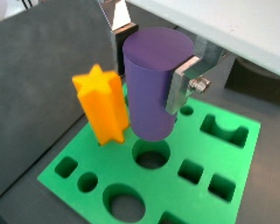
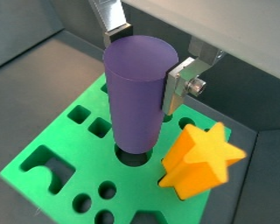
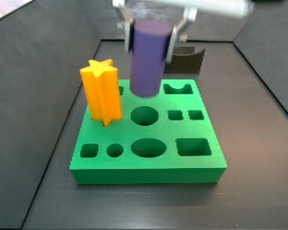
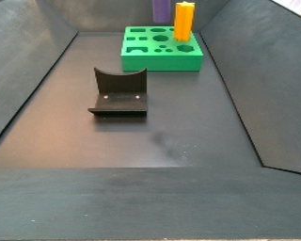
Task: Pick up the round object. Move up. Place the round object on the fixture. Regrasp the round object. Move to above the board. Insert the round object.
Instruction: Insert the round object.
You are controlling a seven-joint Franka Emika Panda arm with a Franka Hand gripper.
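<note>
My gripper is shut on the round object, a purple cylinder held upright between the silver fingers. It also shows in a wrist view, gripper. In a side view the round object hangs with its lower end just above a round hole in the green board. The gripper is above it. In a side view the board lies far back, with the purple object left of the orange post. The fixture stands apart from the board, bare.
A tall orange star post stands in the board right beside the held cylinder, also in both wrist views. Dark walls enclose the floor. The board has several other holes, round and square.
</note>
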